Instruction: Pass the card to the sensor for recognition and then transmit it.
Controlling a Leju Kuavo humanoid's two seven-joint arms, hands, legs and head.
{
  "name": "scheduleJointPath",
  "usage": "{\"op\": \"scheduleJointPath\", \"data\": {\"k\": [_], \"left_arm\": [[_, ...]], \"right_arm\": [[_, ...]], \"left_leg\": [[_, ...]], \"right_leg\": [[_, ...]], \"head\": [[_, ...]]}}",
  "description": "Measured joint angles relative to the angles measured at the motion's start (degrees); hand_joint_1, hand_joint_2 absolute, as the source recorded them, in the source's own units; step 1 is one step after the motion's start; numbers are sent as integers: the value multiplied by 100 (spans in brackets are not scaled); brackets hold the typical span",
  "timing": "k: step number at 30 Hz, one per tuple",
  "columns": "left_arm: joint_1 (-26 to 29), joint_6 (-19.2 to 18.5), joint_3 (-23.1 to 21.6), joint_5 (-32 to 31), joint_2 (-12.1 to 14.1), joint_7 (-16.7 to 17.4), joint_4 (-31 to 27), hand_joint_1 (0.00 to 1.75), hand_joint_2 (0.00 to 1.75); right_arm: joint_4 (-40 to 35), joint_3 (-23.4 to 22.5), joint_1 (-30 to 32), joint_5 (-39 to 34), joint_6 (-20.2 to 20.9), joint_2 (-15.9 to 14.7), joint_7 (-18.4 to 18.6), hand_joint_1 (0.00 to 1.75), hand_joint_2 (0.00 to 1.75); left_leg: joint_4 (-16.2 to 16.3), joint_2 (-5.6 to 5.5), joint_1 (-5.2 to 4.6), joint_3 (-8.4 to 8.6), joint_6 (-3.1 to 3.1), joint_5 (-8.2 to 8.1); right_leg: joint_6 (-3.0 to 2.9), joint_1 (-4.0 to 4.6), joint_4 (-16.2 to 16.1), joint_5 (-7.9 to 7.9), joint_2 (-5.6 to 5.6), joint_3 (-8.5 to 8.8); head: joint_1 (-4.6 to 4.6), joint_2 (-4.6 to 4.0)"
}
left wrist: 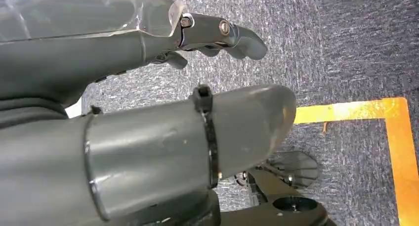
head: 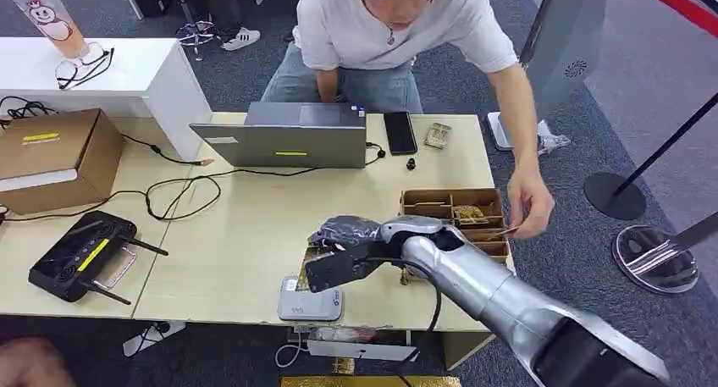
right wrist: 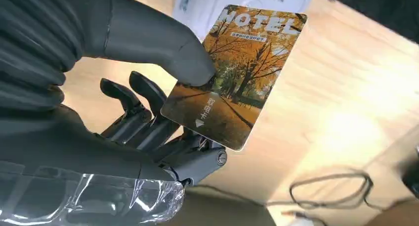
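Observation:
My right hand (head: 343, 251) hovers over the near edge of the table (head: 245, 234), just above the white card sensor (head: 310, 302). In the right wrist view the thumb (right wrist: 163, 48) pinches an orange hotel card (right wrist: 242, 72) with an autumn-trees print against the dark fingers (right wrist: 148, 117); the white sensor (right wrist: 232, 1) lies just beyond the card's far edge. The card (head: 313, 256) peeks out under the hand in the head view. My left hand (left wrist: 148, 102) hangs over grey carpet, fingers loosely curled, holding nothing.
A person leans over the far side of the table; their hand (head: 529, 205) holds a card above the brown compartment box (head: 457, 213). A laptop (head: 288, 137), phone (head: 400, 133), cables, a black router (head: 80, 256) and a cardboard box (head: 51, 158) also sit here.

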Motion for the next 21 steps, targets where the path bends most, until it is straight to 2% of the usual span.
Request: {"op": "scheduleJointPath", "data": {"k": [11, 21], "left_arm": [[-21, 9, 0, -33, -9, 48, 0, 0, 0], [-40, 9, -2, -74, -55, 33, 0, 0, 0]], "right_arm": [[360, 657, -175, -17, 179, 157, 437, 175, 175], [520, 887, -238, -94, 144, 262, 675, 175, 175]], "left_leg": [[0, 0, 0, 1, 0, 0], [0, 2, 0, 0, 0, 0]], "right_leg": [[0, 0, 0, 0, 0, 0], [0, 0, 0, 1, 2, -1]], "head": [[0, 0], [2, 0]]}}
